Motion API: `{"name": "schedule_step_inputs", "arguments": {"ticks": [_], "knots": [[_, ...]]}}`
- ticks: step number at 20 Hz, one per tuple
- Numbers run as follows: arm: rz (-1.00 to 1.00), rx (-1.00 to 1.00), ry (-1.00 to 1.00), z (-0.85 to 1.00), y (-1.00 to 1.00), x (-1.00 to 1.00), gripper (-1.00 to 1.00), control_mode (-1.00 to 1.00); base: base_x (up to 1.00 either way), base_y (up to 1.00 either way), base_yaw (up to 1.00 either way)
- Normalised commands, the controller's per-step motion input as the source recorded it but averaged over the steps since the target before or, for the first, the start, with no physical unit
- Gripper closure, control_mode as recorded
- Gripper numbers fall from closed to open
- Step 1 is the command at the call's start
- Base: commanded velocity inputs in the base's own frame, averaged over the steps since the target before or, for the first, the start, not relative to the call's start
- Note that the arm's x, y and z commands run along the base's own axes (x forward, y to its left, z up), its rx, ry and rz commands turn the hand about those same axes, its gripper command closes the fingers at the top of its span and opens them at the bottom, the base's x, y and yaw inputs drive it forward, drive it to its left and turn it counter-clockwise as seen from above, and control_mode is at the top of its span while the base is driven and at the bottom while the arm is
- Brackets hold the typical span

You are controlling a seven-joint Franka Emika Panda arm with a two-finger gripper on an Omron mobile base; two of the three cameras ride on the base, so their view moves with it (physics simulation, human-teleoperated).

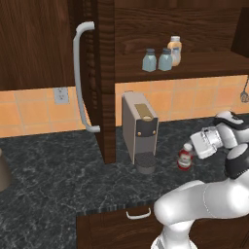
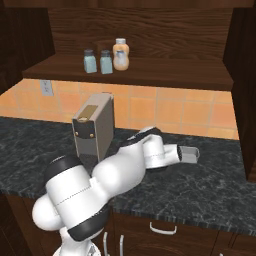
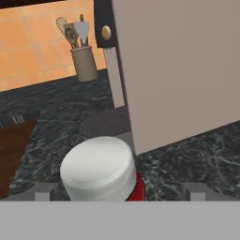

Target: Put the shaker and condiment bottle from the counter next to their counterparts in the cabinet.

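The cabinet (image 1: 104, 73) stands open above the tabletop (image 1: 53, 175), its door with the long curved grey handle swung out toward the left base camera. On its inner shelf two pale blue-grey shakers (image 1: 156, 60) stand side by side, with a tan-orange bottle (image 1: 175, 48) just behind and to the right of them. So, as I judge it, one shaker is already placed and the bottle is what remains.

A grey coffee machine (image 1: 139, 129) sits on the dark marbled tabletop below the shelf. The white arm reaches low across the stone beside it.

The condiment bottle (image 1: 185, 156) stands upright on the tabletop, just to the right of the coffee machine and in front of its side panel. It is a small red bottle with a white cap and a white label.

The pincer (image 3: 117, 190) is level with the bottle's top, its fingers wide apart and holding nothing; in the hand view the white cap sits between the two tips, a little toward the left one.

The bottle looks light, stiff and smooth-sided, probably plastic, so it may tip or slide if nudged from one side. The best hold is likely across the red body just under the cap, where the sides are straight, with a firm but not crushing squeeze.
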Motion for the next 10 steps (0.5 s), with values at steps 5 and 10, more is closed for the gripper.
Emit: {"name": "schedule_step_inputs", "arguments": {"ticks": [5,10], "knots": [[0.00,-0.01,0.00,-0.26,0.11,0.04,1.00,-1.00,0.00,0.00,0.00],[0.00,0.00,0.00,-0.10,0.00,0.01,1.00,-1.00,0.00,0.00,0.00]]}}
